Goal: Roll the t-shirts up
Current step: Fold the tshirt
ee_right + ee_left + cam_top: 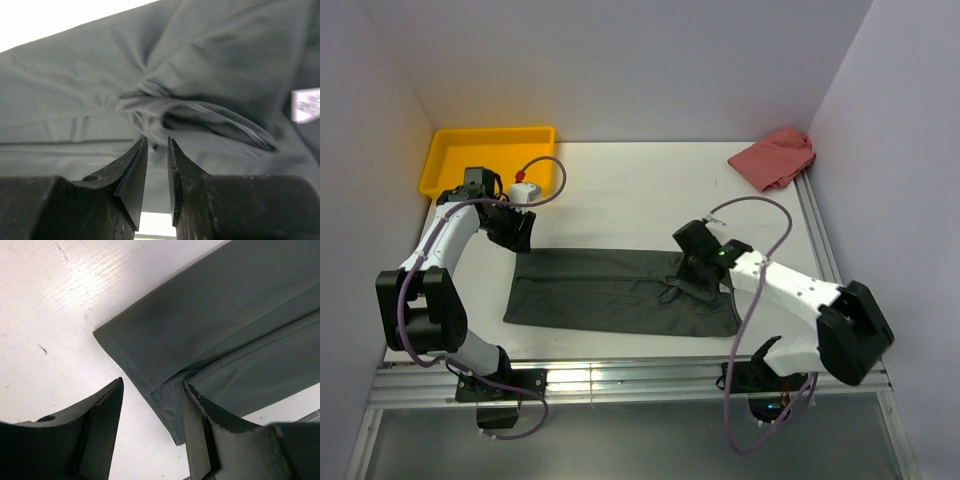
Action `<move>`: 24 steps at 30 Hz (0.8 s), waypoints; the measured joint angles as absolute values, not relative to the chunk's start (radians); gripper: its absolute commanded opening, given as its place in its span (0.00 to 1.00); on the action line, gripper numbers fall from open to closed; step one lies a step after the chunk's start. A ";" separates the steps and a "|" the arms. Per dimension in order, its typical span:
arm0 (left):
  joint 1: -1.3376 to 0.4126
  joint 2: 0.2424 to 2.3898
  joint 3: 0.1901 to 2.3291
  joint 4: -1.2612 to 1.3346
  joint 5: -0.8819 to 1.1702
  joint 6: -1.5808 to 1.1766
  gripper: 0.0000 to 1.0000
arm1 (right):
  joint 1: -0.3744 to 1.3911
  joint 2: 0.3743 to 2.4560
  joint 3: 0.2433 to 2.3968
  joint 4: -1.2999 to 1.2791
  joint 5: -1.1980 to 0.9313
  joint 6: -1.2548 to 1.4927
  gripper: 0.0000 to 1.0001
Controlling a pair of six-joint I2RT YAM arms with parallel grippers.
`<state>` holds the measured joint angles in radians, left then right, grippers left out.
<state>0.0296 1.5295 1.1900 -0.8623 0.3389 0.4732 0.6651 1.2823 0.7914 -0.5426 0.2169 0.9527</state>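
At the far-left corner of the t-shirt (610,295), left gripper (152,385) hovers, jaws spread. Right gripper (157,141) angles down near its right end, jaws slightly parted above bunched fabric; white label (306,105) shows only on the right wrist view.

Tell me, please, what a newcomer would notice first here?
The dark grey t-shirt, folded into a long strip mid-table, with the right gripper at its bunched right end and the left gripper open over its far-left corner. Then the yellow tray far left and a red cloth far right.
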 measured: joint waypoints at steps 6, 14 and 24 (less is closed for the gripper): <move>0.030 1.530 1.190 -0.869 0.344 0.473 0.54 | 0.707 1.483 0.903 -0.532 0.231 0.950 0.31; 0.030 1.530 1.190 -0.874 0.348 0.473 0.54 | 0.801 1.535 0.949 -0.570 0.279 0.976 0.32; 0.030 1.531 1.190 -0.873 0.351 0.474 0.54 | 0.809 1.533 0.951 -0.634 0.365 1.002 0.41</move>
